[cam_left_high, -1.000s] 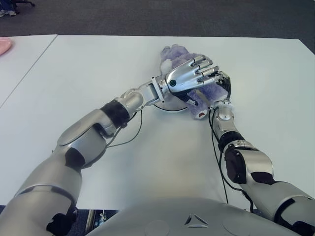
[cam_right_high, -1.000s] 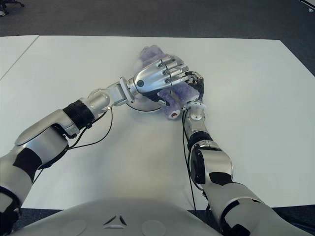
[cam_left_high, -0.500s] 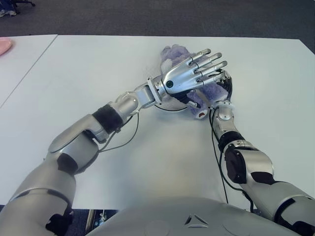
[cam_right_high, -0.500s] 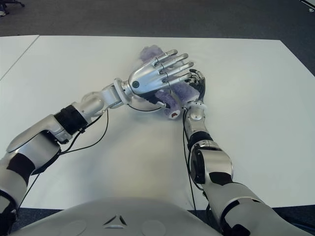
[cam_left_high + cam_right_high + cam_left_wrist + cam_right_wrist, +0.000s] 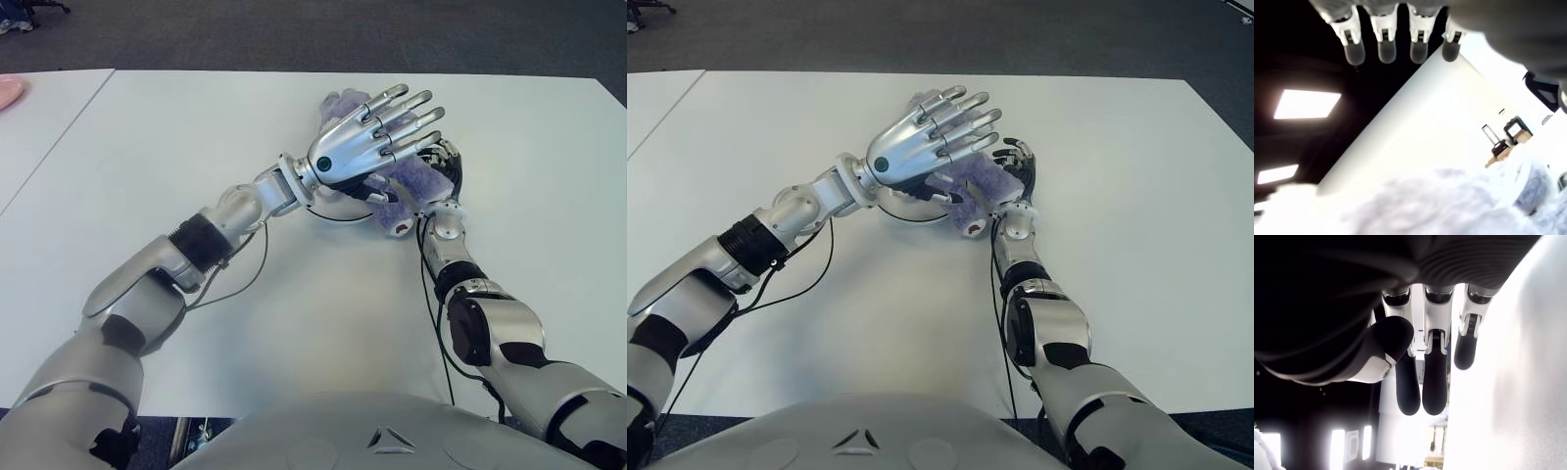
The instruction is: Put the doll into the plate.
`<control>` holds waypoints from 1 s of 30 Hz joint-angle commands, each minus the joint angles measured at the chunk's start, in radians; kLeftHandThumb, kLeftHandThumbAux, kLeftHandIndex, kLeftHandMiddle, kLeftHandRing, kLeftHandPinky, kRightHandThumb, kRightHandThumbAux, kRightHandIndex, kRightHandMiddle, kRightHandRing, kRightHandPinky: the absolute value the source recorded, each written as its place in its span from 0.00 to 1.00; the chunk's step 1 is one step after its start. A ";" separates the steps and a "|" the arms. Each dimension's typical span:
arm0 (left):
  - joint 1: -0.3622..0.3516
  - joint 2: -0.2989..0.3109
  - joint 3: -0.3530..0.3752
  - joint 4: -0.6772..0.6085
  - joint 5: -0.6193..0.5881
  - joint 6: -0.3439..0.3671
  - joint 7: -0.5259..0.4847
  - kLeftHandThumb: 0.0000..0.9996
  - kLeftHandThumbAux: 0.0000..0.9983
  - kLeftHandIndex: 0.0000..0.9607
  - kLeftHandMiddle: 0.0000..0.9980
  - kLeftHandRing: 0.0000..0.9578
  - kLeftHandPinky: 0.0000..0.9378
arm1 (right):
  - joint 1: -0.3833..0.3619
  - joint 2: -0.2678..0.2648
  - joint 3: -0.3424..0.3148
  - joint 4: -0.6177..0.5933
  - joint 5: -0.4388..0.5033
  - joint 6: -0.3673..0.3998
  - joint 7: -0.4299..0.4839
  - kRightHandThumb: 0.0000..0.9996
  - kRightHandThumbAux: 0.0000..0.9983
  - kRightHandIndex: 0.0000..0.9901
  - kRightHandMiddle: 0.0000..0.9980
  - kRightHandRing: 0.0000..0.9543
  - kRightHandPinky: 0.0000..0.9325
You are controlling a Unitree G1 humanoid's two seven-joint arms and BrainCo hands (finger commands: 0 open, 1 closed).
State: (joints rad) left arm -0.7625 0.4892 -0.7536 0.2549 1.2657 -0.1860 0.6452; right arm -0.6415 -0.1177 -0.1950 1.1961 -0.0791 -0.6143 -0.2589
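Observation:
The purple plush doll [image 5: 416, 182] lies across a shallow plate [image 5: 339, 211] at the table's far middle, one foot hanging over the rim toward me. My left hand [image 5: 378, 139] hovers just above the doll, palm down, fingers spread and holding nothing. In the left wrist view its fingertips [image 5: 1386, 49] stand straight, with the doll's fuzzy body [image 5: 1425, 200] below them. My right hand [image 5: 448, 163] shows at the doll's right side, fingers loosely extended; its wrist view shows the fingers [image 5: 1432, 382] holding nothing. Most of the plate is hidden under the doll and my left hand.
The white table [image 5: 196, 137] stretches wide on both sides of the plate. A seam runs to a second table at the left, where a pink object [image 5: 8, 90] sits at the edge. Dark carpet lies beyond the far edge.
My left hand, mostly open over the doll a second ago, has opened its fingers further and lifted slightly up and to the left. The doll stays on the plate; the right hand has not moved.

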 commanded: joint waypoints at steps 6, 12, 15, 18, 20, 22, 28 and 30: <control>-0.030 0.160 0.218 0.059 -0.090 0.014 -0.037 0.12 0.18 0.00 0.00 0.00 0.00 | 0.246 0.052 -0.001 0.154 -0.008 0.064 0.033 1.00 0.64 0.28 0.47 0.50 0.40; 0.018 0.188 0.323 0.104 -0.120 0.065 0.081 0.02 0.19 0.00 0.00 0.00 0.00 | 0.241 0.053 -0.005 0.155 -0.004 0.074 0.045 1.00 0.67 0.30 0.46 0.52 0.40; 0.045 0.196 0.362 0.128 -0.149 0.065 0.126 0.01 0.20 0.00 0.00 0.00 0.00 | 0.238 0.053 -0.009 0.155 0.000 0.078 0.054 1.00 0.68 0.30 0.46 0.52 0.39; 0.057 0.198 0.398 0.203 -0.206 0.031 0.162 0.00 0.20 0.00 0.00 0.00 0.00 | 0.236 0.052 -0.011 0.155 0.001 0.079 0.057 1.00 0.68 0.30 0.46 0.51 0.42; 0.048 0.188 0.410 0.254 -0.231 0.021 0.175 0.00 0.19 0.00 0.00 0.00 0.00 | 0.236 0.051 -0.013 0.155 0.002 0.079 0.059 1.00 0.67 0.30 0.46 0.50 0.44; 0.038 0.174 0.423 0.286 -0.258 0.024 0.176 0.00 0.19 0.00 0.00 0.00 0.00 | 0.235 0.050 -0.016 0.155 0.003 0.079 0.062 1.00 0.68 0.30 0.46 0.51 0.41; -0.023 0.059 0.443 0.533 -0.365 -0.031 0.241 0.00 0.16 0.00 0.00 0.00 0.00 | 0.235 0.043 -0.015 0.156 -0.001 0.086 0.071 1.00 0.68 0.30 0.46 0.50 0.43; -0.045 0.025 0.442 0.623 -0.383 -0.047 0.271 0.00 0.16 0.00 0.00 0.00 0.00 | 0.236 0.041 -0.017 0.156 0.000 0.081 0.072 1.00 0.67 0.30 0.46 0.50 0.44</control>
State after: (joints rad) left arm -0.7803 0.6209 -0.3239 0.6612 0.9577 -0.1913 0.8531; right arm -0.6413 -0.1196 -0.2099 1.2001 -0.0746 -0.6153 -0.2017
